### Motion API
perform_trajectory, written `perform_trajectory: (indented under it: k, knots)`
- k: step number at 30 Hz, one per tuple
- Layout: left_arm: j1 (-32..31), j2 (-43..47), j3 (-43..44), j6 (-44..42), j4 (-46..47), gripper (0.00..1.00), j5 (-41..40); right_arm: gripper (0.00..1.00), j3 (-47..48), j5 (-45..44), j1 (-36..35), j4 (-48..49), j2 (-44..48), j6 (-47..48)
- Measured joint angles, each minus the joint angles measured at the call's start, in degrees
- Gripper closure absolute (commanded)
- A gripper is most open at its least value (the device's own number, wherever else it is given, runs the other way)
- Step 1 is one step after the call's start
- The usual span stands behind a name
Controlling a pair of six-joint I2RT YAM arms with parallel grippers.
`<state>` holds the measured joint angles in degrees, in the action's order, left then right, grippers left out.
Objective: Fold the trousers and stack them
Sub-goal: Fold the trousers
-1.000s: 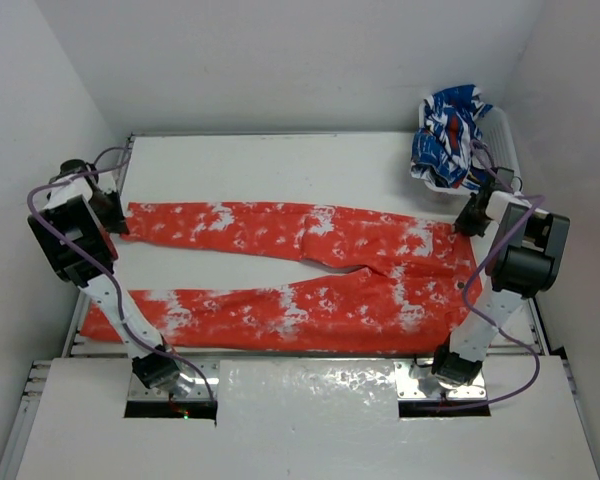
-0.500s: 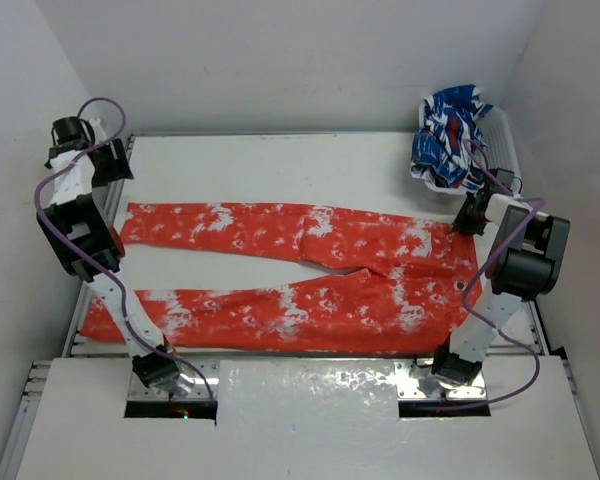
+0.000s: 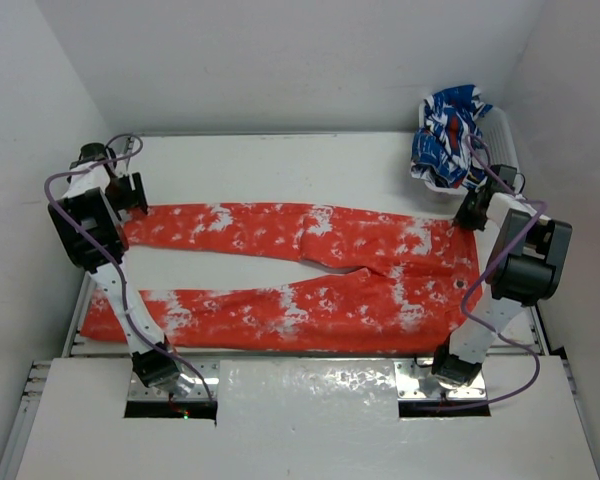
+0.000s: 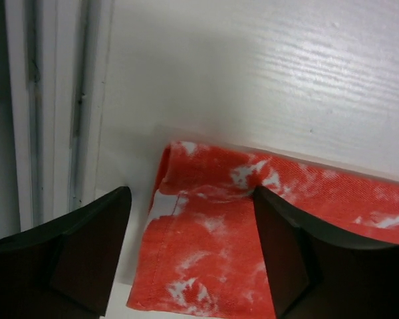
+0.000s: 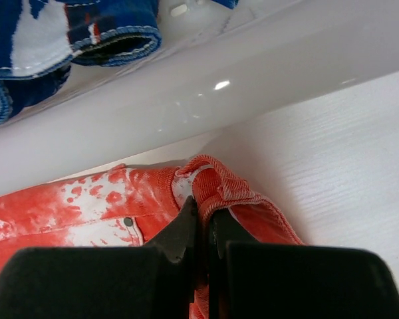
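Observation:
The red-orange trousers (image 3: 310, 265) lie spread flat across the table, both legs pointing left and the waist at the right. My left gripper (image 3: 130, 195) hovers over the far leg's hem (image 4: 199, 252), open, with the cloth lying loose between its dark fingers (image 4: 289, 252) and touching neither. My right gripper (image 3: 470, 215) is at the far right corner of the waist, shut on a raised fold of the waistband (image 5: 219, 183).
A white basket (image 3: 500, 140) at the back right corner holds a blue, white and red garment (image 3: 445, 135); its glossy wall (image 5: 186, 100) stands just beyond the right gripper. Table rails (image 4: 53, 100) run along the left edge, close to the left gripper.
My left gripper has opened and let go of the far leg's hem, swung up and away, then come back down over it. The right gripper has kept its pinch on the waistband.

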<state>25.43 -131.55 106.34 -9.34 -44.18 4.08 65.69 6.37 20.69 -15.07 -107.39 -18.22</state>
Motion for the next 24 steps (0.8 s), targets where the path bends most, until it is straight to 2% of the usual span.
perform_trajectory:
  k: [1, 2, 3, 4, 5, 11, 16, 21, 24]
  knots:
    - [0.0, 0.0, 0.0, -0.2, -0.5, 0.37, 0.0, 1.0, 0.0, 0.0, -0.1, 0.0, 0.1, 0.0]
    - [-0.2, 0.0, 0.0, -0.5, -0.9, 0.59, 0.2, 1.0, 0.0, 0.1, -0.1, 0.1, 0.2, 0.0]
    - [-0.2, 0.0, 0.0, -1.2, -1.5, 0.93, 0.8, 1.0, 0.0, 0.1, -0.2, 0.1, 0.2, 0.0]
    - [-0.2, 0.0, 0.0, -1.0, -1.7, 0.93, 1.1, 1.0, 0.0, 0.1, -0.2, 0.1, 0.2, 0.0]
    - [-0.2, 0.0, 0.0, -1.4, -2.0, 1.0, 2.7, 1.0, 0.0, 0.2, -0.3, 0.2, 0.2, 0.0]
    - [0.5, 0.0, 0.3, -2.9, -2.3, 1.0, 10.3, 1.0, 0.0, 1.3, -0.3, 0.5, 1.4, 0.0]
    - [2.6, 1.6, 3.6, -3.9, -1.9, 1.0, 16.3, 1.0, -0.1, 3.9, 0.6, 3.6, 6.1, -1.4]
    - [7.6, 8.5, 9.1, -4.7, -2.5, 1.0, 26.8, 1.0, -6.1, 9.4, 3.5, 15.2, 16.7, -6.1]
    - [11.7, 18.1, 4.3, -8.9, -2.4, 1.0, 32.2, 1.0, -15.8, 12.0, 5.0, 26.1, 26.2, -8.6]
